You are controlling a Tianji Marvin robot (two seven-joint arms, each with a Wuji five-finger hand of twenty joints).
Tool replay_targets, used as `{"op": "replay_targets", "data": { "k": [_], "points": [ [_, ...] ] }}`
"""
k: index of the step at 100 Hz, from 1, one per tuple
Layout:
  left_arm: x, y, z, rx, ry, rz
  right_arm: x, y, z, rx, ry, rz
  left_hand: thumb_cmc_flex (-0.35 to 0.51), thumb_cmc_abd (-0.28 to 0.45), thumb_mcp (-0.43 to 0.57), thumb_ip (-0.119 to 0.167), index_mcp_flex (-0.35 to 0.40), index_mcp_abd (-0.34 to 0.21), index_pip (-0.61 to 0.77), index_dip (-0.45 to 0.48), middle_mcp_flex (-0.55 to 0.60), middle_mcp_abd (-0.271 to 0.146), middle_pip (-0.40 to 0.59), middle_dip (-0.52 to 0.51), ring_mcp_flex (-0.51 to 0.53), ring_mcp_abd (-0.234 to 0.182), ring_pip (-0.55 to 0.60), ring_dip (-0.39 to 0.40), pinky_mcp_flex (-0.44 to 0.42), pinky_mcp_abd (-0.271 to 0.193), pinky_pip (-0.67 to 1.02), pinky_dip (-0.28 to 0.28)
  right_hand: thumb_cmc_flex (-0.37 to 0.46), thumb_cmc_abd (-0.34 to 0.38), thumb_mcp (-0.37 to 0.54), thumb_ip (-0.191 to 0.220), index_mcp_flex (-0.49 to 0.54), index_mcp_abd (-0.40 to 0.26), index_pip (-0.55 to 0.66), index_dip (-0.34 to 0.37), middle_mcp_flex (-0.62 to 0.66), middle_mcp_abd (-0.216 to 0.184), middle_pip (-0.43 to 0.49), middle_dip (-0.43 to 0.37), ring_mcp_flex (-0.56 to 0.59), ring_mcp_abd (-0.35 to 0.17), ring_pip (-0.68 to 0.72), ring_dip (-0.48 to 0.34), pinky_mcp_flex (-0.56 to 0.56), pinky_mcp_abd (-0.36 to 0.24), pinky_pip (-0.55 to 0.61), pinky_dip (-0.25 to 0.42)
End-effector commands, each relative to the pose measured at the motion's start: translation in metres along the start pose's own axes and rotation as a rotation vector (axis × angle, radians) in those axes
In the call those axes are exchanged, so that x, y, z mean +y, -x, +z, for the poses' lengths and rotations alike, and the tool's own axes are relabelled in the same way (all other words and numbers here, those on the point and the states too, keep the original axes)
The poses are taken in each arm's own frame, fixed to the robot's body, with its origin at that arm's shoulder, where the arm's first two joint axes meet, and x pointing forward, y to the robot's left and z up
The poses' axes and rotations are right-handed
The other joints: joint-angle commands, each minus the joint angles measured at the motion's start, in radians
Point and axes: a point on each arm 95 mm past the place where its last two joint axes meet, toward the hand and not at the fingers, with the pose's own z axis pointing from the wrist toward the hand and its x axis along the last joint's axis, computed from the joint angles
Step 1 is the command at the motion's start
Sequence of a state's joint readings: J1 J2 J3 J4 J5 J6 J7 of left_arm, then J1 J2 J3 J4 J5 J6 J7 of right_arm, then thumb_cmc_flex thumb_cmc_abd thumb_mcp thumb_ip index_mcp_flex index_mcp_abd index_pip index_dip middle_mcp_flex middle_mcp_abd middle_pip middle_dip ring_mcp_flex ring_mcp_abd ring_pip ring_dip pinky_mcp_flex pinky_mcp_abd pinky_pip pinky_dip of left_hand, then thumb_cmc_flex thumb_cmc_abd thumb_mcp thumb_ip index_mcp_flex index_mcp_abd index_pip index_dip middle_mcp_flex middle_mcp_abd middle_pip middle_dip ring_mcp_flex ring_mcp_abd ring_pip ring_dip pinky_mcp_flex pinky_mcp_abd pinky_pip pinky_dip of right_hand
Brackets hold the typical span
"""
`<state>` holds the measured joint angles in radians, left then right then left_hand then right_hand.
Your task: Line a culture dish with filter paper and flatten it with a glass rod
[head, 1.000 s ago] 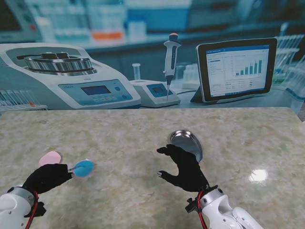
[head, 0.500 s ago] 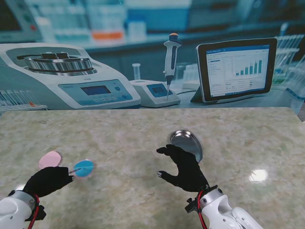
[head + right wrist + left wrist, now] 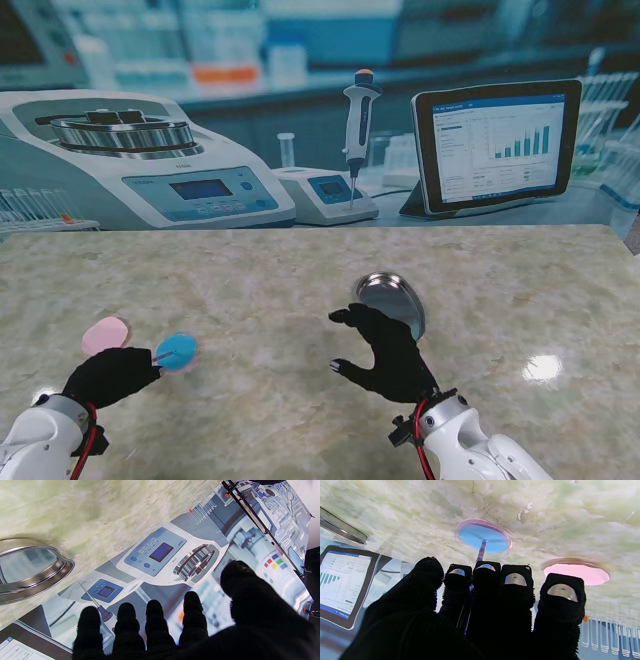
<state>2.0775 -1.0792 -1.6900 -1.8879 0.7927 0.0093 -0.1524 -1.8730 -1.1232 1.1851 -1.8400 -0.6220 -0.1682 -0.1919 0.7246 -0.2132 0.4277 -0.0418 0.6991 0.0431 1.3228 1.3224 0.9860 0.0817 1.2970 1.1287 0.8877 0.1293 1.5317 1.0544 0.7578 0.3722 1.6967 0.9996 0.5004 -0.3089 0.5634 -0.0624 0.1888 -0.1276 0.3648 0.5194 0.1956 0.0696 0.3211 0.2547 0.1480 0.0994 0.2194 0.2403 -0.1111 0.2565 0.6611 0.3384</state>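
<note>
left hand (image 3: 480,610) pinching glass rod (image 3: 481,551), pressing blue filter paper (image 3: 483,538) in culture dish (image 3: 506,551); lining done, flattening underway. right hand (image 3: 385,350) hovering spread.

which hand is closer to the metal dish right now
Right. The right hand hovers open beside the metal dish; the left hand is far off, holding the glass rod.

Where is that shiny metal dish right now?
In the stand's view the metal dish lies right of centre on the table, just beyond the open right hand.
</note>
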Motion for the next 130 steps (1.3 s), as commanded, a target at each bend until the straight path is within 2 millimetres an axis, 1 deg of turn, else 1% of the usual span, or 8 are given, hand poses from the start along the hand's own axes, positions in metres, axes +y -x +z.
{"op": "replay_targets", "data": {
  "k": [1,26,50,62,77,95,108,130],
  "points": [
    [0.003,0.001,0.002,-0.008,0.019,0.0,-0.003,-0.001,-0.002,-0.005,-0.006,0.008,-0.015,0.009,0.027,0.016,0.024,0.092,0.057,0.029,0.047,-0.076,0.067,-0.006,0.046,-0.086,0.059,-0.006,0.023,-0.007,0.123,-0.031,0.003,0.029,-0.014,0.021,-0.033,-0.021,0.004,0.011,-0.02,-0.031,-0.007,0.006,-0.035,-0.034,-0.031,-0.014,-0.01,-0.03,0.019,0.015],
    [0.008,0.001,0.012,-0.025,0.032,-0.006,-0.002,-0.001,-0.002,-0.007,-0.006,0.008,-0.016,0.009,0.029,0.015,0.023,0.092,0.057,0.029,0.046,-0.076,0.067,-0.006,0.046,-0.086,0.059,-0.007,0.023,-0.007,0.124,-0.032,0.004,0.028,-0.015,0.021,-0.032,-0.021,0.003,0.011,-0.02,-0.03,-0.007,0.006,-0.035,-0.034,-0.031,-0.014,-0.011,-0.03,0.021,0.017],
    [0.007,-0.002,0.018,-0.006,0.006,-0.031,-0.003,-0.001,-0.002,-0.007,-0.006,0.009,-0.016,0.004,0.033,0.015,0.025,0.095,0.058,0.029,0.048,-0.073,0.069,-0.006,0.045,-0.085,0.059,-0.007,0.022,-0.007,0.123,-0.033,0.004,0.028,-0.015,0.021,-0.032,-0.02,0.003,0.011,-0.02,-0.03,-0.007,0.006,-0.035,-0.034,-0.031,-0.014,-0.011,-0.029,0.022,0.018],
    [0.003,-0.004,0.013,0.017,-0.016,-0.04,-0.003,0.0,-0.003,-0.008,-0.006,0.009,-0.02,0.004,0.038,0.014,0.027,0.095,0.059,0.029,0.05,-0.074,0.069,-0.006,0.047,-0.083,0.06,-0.007,0.024,-0.004,0.124,-0.033,0.003,0.029,-0.015,0.021,-0.033,-0.021,0.002,0.011,-0.02,-0.03,-0.007,0.006,-0.034,-0.034,-0.031,-0.014,-0.011,-0.029,0.023,0.018],
    [-0.002,-0.006,0.0,0.035,-0.026,-0.03,-0.003,0.0,-0.002,-0.006,-0.006,0.009,-0.024,0.004,0.04,0.014,0.029,0.091,0.06,0.029,0.055,-0.079,0.07,-0.008,0.056,-0.088,0.064,-0.008,0.038,-0.007,0.13,-0.036,0.003,0.028,-0.016,0.021,-0.033,-0.02,0.002,0.011,-0.021,-0.03,-0.008,0.006,-0.035,-0.035,-0.031,-0.014,-0.011,-0.029,0.023,0.018],
    [0.0,-0.006,-0.012,0.033,-0.008,-0.02,-0.002,0.0,-0.002,-0.003,-0.003,0.01,-0.024,0.007,0.038,0.015,0.03,0.09,0.061,0.028,0.058,-0.083,0.07,-0.01,0.061,-0.093,0.068,-0.013,0.049,-0.014,0.139,-0.043,0.003,0.028,-0.016,0.021,-0.032,-0.019,0.002,0.011,-0.02,-0.03,-0.008,0.006,-0.035,-0.035,-0.031,-0.014,-0.011,-0.029,0.023,0.018],
    [0.004,-0.005,-0.012,0.021,0.008,-0.02,-0.002,0.0,-0.002,-0.002,-0.003,0.01,-0.025,0.009,0.035,0.015,0.03,0.088,0.061,0.028,0.058,-0.084,0.071,-0.011,0.061,-0.094,0.069,-0.016,0.05,-0.017,0.142,-0.049,0.003,0.027,-0.015,0.021,-0.033,-0.02,0.001,0.011,-0.02,-0.03,-0.007,0.006,-0.035,-0.034,-0.031,-0.014,-0.011,-0.03,0.023,0.018],
    [0.009,-0.004,-0.007,0.008,0.035,-0.024,-0.002,0.0,-0.002,-0.002,-0.001,0.01,-0.024,0.009,0.034,0.016,0.029,0.087,0.062,0.029,0.057,-0.084,0.071,-0.012,0.061,-0.093,0.07,-0.019,0.049,-0.018,0.144,-0.055,0.004,0.026,-0.014,0.021,-0.032,-0.02,0.002,0.011,-0.022,-0.027,-0.009,0.006,-0.035,-0.033,-0.031,-0.014,-0.011,-0.029,0.023,0.018]
  ]
}}
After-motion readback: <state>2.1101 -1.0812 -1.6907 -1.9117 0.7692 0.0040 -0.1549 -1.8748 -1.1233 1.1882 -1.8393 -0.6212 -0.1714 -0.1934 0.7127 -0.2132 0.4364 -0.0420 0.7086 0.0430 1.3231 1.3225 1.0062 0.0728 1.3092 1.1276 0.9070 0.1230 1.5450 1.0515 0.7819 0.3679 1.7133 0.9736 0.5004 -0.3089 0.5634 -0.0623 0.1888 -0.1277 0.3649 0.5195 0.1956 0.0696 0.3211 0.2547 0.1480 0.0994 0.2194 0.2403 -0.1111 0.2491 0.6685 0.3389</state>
